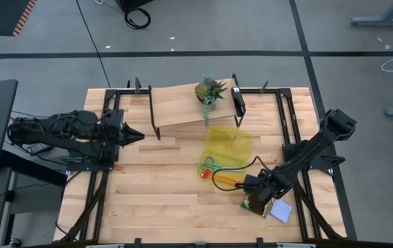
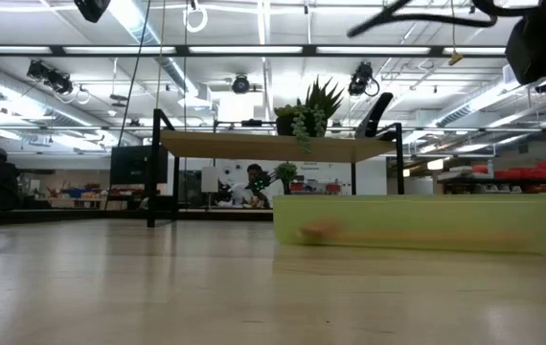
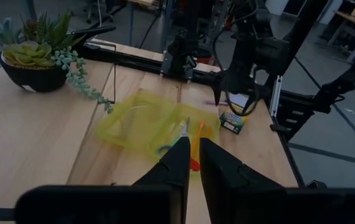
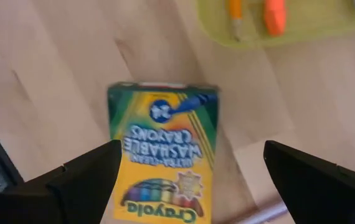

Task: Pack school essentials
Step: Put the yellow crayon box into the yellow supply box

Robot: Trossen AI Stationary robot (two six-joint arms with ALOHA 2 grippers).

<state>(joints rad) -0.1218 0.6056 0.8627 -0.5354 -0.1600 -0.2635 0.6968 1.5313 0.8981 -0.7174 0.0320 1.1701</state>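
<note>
The yellow-green crayon box lies flat on the table near its right front, beside the translucent yellow pouch. My right gripper hangs over the box, open and pointing down, with one finger on either side of it and not touching. Green-handled scissors and orange pencils lie at the pouch's near end. A pale blue notepad lies just right of the box. My left gripper waits shut at the table's left, raised, holding nothing.
A raised wooden shelf on black legs stands at the back middle, with a potted plant on it. Black frame rails run along the table's sides. Bare wood lies in the front left.
</note>
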